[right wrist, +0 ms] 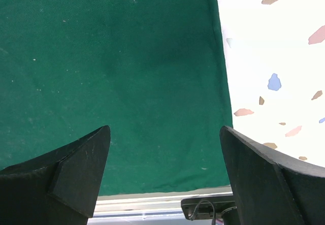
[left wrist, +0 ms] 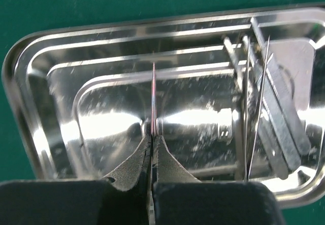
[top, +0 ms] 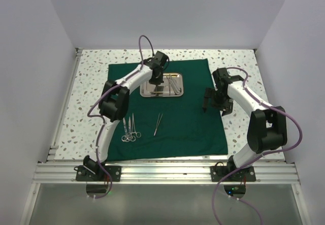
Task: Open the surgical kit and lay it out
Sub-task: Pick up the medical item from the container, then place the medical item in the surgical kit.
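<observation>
Green cloth (top: 193, 123), left claw (left wrist: 152, 139) pinching slim instrument (left wrist: 153, 95) over steel tray (left wrist: 45, 83), right claw (right wrist: 165, 129) wide over cloth

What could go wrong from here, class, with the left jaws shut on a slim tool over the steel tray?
The left jaws pinch the slim tool by a thin edge, so it may swivel or drop into the tray. If it catches the rim, the tray could slide on the cloth. Setting it down might knock the ring-handled tools already laid out.
</observation>
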You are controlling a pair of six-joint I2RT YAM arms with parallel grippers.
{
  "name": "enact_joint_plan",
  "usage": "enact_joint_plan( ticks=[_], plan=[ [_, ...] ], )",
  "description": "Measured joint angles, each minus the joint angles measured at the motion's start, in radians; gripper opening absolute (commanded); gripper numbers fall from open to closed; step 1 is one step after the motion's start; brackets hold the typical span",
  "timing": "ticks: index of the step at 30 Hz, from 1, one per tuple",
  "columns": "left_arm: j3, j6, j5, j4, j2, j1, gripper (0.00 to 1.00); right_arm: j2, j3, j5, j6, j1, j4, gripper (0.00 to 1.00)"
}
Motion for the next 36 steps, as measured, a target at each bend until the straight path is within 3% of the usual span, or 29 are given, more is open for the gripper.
enact_joint_plan(
  ticks=[7,16,22,29,31,32,33,36],
  plan=[
    [-0.159,-0.017,-0.004,-0.046,-0.197,-0.01,0.0,0.0,0.023,-0.025,0.002,0.0,0.008,0.92],
    [-0.569,-0.105,0.01,0.005,-0.547,-0.122,0.0,0.026,0.027,-0.073,0.015,0.0,0.035,0.92],
    [-0.79,-0.179,0.064,0.041,-0.575,-0.143,0.0,0.028,0.021,-0.105,0.027,0.0,0.058,0.91],
    [-0.877,-0.244,0.089,0.077,-0.607,-0.198,0.0,0.039,0.005,-0.13,0.034,0.003,0.068,0.91],
    [-0.88,-0.254,0.101,0.093,-0.616,-0.217,0.07,0.048,0.005,-0.132,0.035,0.006,0.071,0.91],
    [-0.88,-0.261,0.106,0.1,-0.619,-0.225,0.14,0.055,0.005,-0.133,0.037,0.007,0.071,0.91],
    [-0.88,-0.261,0.109,0.106,-0.621,-0.229,0.29,0.061,0.005,-0.134,0.038,0.008,0.071,0.91],
    [-0.88,-0.274,0.118,0.118,-0.624,-0.233,0.48,0.078,0.005,-0.136,0.039,0.012,0.07,0.91]
  ],
)
